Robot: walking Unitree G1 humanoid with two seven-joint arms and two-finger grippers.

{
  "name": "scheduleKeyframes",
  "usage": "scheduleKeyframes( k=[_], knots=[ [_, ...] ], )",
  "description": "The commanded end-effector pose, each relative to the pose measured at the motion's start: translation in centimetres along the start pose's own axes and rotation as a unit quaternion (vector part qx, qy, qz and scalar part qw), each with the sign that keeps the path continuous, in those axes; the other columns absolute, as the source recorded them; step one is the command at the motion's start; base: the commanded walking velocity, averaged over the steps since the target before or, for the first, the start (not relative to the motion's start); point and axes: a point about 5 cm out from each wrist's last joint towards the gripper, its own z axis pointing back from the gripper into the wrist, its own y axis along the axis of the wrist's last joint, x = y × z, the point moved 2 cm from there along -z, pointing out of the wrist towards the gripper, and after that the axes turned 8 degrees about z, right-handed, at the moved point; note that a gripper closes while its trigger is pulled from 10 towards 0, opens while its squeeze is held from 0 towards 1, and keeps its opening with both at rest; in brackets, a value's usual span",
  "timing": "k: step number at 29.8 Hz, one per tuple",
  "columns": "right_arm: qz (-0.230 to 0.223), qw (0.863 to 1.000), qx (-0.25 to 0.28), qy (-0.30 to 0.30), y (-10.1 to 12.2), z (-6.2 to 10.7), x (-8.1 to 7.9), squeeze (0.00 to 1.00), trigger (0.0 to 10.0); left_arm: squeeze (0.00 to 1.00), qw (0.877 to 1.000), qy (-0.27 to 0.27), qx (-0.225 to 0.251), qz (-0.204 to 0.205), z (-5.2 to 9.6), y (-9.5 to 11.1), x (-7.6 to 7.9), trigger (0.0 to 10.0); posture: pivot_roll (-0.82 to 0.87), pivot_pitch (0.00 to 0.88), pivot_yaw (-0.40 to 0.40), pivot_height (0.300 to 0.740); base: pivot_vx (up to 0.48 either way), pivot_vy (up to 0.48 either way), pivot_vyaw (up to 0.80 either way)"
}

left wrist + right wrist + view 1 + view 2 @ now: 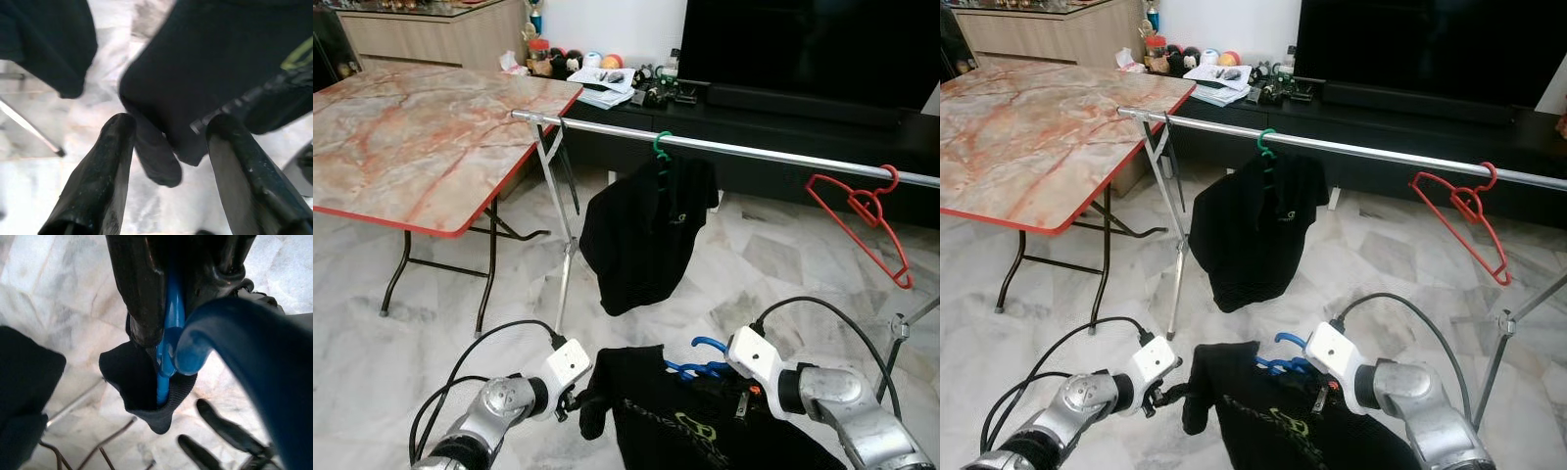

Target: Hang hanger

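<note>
Below, right gripper point(168, 308) clamps blue hanger point(171, 333); left gripper point(166, 142) gapes around black shirt point(685, 421), lettering seemingly unreadable.

Head stereo pair looking forward and down, plus two close wrist cameras.
Both eyes share the rail point(724, 147); each wrist camera sights along its fingers at black cloth point(205, 73).

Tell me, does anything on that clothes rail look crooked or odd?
Yes. The empty red plastic hanger hangs tilted on the silver metal rail, one arm slanting down to the right. The black T-shirt on the green hanger also hangs lopsided, bunched towards its left.
</note>
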Motion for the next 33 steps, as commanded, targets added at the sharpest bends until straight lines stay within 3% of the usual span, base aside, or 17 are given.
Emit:
scheduleKeyframes(
  k=[1,15,17,29,33],
  knots=[
    [0.02,1.0,0.01,0.011,0.9,0.5,-0.1,0.0,10.0,0.0,1.0,0.011,-0.018,-0.005,0.2,-0.5,-0.4,10.0,0.01,0.041,-0.035,0.74,0.0,0.0,0.0],
    [0.059,0.998,0.018,0.023,2.7,3.1,-0.5,0.0,10.0,0.0,0.999,0.016,-0.035,0.013,0.2,-0.9,-0.7,10.0,-0.02,0.073,-0.031,0.74,0.0,0.0,0.0],
    [0.066,0.997,0.024,0.03,3.3,3.7,-0.7,0.0,10.0,0.0,0.998,0.03,-0.034,0.041,0.1,-0.9,-0.9,10.0,-0.03,0.08,-0.03,0.74,0.0,0.0,0.0],
    [0.067,0.996,0.042,0.044,4.2,5.1,-1.3,0.0,10.0,0.0,0.997,0.021,-0.04,0.057,0.0,-1.3,-0.5,10.0,-0.04,0.086,-0.024,0.74,0.0,0.0,0.0],
    [0.066,0.996,0.04,0.042,4.2,5.5,-1.1,0.0,10.0,0.0,0.996,0.011,-0.031,0.082,-0.1,-1.2,-0.2,10.0,-0.05,0.088,-0.023,0.74,0.0,0.0,0.0]
  ],
)
